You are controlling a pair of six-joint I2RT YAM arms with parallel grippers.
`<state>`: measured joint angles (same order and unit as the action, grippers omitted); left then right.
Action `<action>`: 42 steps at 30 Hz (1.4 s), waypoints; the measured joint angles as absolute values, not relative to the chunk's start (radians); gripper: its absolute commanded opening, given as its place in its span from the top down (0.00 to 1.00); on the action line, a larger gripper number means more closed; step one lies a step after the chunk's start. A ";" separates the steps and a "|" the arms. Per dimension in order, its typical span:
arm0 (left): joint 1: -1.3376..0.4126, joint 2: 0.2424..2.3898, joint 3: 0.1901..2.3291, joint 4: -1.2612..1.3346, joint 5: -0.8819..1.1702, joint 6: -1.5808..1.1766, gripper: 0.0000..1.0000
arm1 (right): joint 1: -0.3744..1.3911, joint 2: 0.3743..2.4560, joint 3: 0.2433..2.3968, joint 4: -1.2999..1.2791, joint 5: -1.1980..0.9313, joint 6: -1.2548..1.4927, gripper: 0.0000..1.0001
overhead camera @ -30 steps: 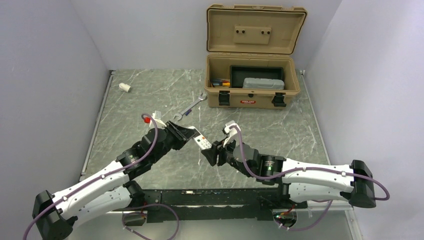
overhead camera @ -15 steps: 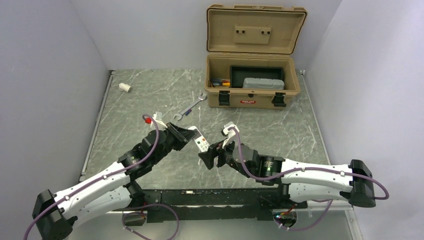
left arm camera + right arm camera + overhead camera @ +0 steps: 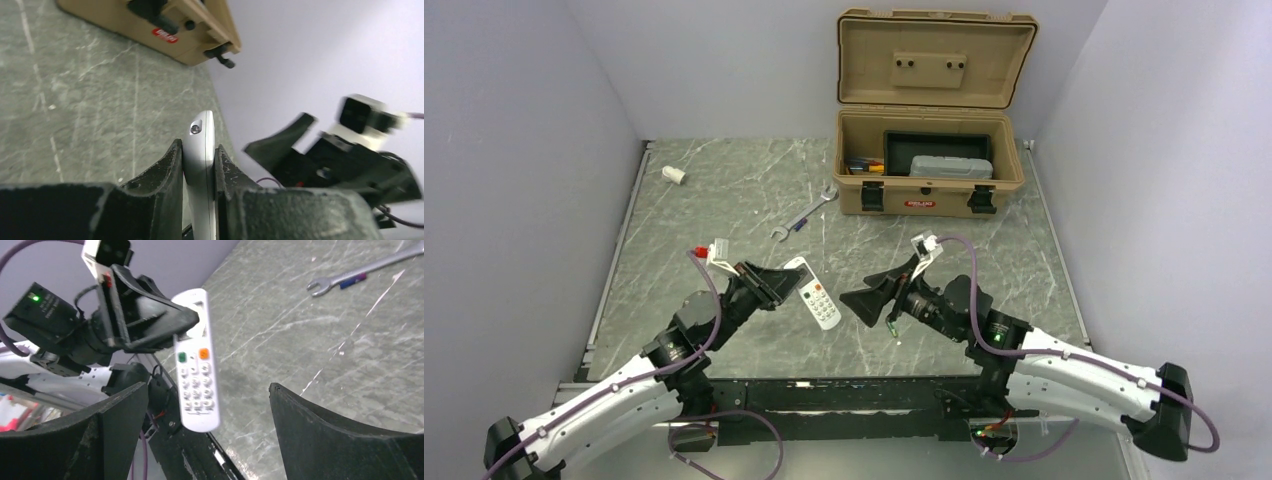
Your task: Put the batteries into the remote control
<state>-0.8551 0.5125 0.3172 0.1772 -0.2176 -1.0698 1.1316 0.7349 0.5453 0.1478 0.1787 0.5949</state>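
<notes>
while the left fingers [image 3: 167, 172] pinch the remote [image 3: 199, 142] by its screen end and hold it above the table [image 3: 724, 190], the right gripper [image 3: 867, 298] faces its buttons with jaws spread wide and empty. a green speck [image 3: 891, 326] beneath that gripper may be a battery, but it is too small to tell. the remote's back is hidden. loading looks barely begun, and the batteries seem yet to be fitted.

tan toolbox [image 3: 931, 150] — lid open, table's 1 o'clock | silver wrench [image 3: 804, 215] — toolbox's 8 o'clock | stubby white cylinder [image 3: 673, 174], 11 o'clock
</notes>
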 measured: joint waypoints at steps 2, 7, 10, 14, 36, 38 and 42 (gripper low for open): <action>-0.855 0.505 0.307 0.230 -0.198 -1.050 1.00 | 1.061 0.723 0.498 0.181 0.084 0.628 0.08; -0.855 0.576 0.280 0.382 -0.117 -1.014 1.00 | 0.969 0.787 0.455 0.242 -0.152 0.689 0.13; -0.855 0.625 0.279 0.439 -0.072 -0.996 1.00 | 0.965 0.829 0.445 0.308 -0.253 0.720 0.18; -0.855 0.630 0.279 0.471 -0.047 -0.971 1.00 | 0.964 0.863 0.424 0.389 -0.340 0.754 0.22; -0.854 0.730 0.303 0.676 0.100 -0.940 1.00 | 0.963 0.948 0.337 0.639 -0.445 0.833 0.59; -0.854 0.713 0.303 0.670 0.100 -0.937 1.00 | 0.963 0.941 0.330 0.645 -0.447 0.837 0.60; -0.854 0.681 0.303 0.659 0.096 -0.929 1.00 | 0.963 0.921 0.316 0.662 -0.447 0.842 0.64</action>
